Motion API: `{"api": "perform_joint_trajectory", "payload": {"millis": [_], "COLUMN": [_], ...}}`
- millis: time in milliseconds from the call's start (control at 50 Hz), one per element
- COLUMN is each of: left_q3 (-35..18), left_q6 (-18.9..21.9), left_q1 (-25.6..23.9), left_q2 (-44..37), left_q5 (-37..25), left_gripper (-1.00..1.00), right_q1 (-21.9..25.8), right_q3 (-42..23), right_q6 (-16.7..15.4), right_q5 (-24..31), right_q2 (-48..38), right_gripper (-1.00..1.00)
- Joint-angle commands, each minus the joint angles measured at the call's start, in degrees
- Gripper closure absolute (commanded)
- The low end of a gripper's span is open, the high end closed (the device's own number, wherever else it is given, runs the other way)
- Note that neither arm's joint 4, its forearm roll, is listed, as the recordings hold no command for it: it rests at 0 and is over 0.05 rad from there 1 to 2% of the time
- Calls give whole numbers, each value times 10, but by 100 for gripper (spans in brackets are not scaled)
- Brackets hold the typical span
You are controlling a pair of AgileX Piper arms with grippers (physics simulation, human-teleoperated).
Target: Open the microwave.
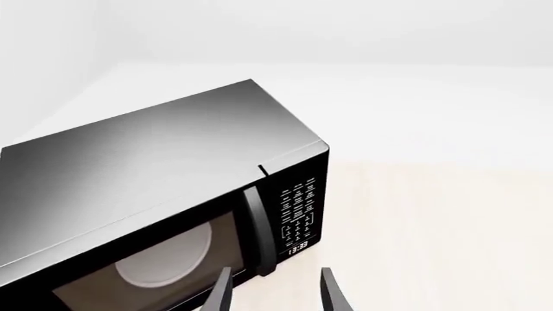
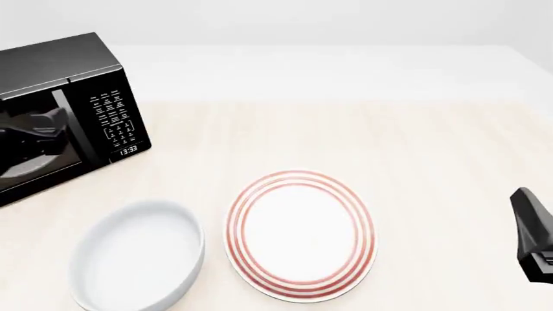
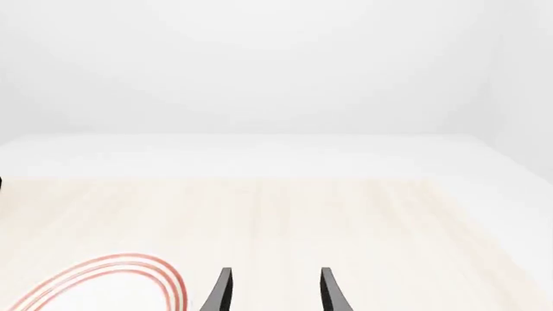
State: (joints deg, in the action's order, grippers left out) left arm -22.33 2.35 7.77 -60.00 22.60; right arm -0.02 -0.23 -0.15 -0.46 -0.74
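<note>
Left wrist view: we see the large glossy black box-shaped microwave (image 1: pixel 164 194) close ahead, door shut, its pale round turntable (image 1: pixel 168 253) visible through the window. The vertical bar handle (image 1: pixel 259 230) sits between window and white-lettered keypad (image 1: pixel 298 210), with the small digital clock (image 1: pixel 297 248) under the keypad. Our left gripper (image 1: pixel 274 293) has fingers spread apart, holding nothing, just short of the handle.

Front view: the microwave (image 2: pixel 65 110) stands on the pale wooden table (image 2: pixel 389 149). Near the microwave, on the arms' side of it, sits a white round bowl (image 2: pixel 138 256); beside the bowl lies a white plate with red rings (image 2: pixel 301 234). Well apart from the microwave, the right gripper (image 2: pixel 534 236) shows only partly.

Right wrist view: right gripper (image 3: pixel 274 293) fingers apart, empty, over bare table (image 3: pixel 346 220); plate (image 3: pixel 103 285) rim nearby.
</note>
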Motion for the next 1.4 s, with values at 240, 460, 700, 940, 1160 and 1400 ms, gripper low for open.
{"api": "perform_joint_trajectory", "payload": {"millis": [240, 460, 700, 940, 1160, 1400], "left_q3": [-7, -14, -21, -31, -40, -52], "left_q6": [-8, -11, -10, -17, -21, -22], "left_q1": [2, 4, 7, 6, 10, 17], "left_q2": [-77, -110, -130, -161, -190, -223], "left_q5": [52, 67, 78, 94, 109, 124], "left_gripper": [-100, -100, -100, -100, -100, -100], "right_q1": [0, 0, 0, 0, 0, 0], "right_q3": [0, 0, 0, 0, 0, 0], "right_q6": [0, 0, 0, 0, 0, 0], "right_q5": [0, 0, 0, 0, 0, 0], "right_q2": [0, 0, 0, 0, 0, 0], "right_gripper": [-100, -100, -100, -100, -100, -100]}}
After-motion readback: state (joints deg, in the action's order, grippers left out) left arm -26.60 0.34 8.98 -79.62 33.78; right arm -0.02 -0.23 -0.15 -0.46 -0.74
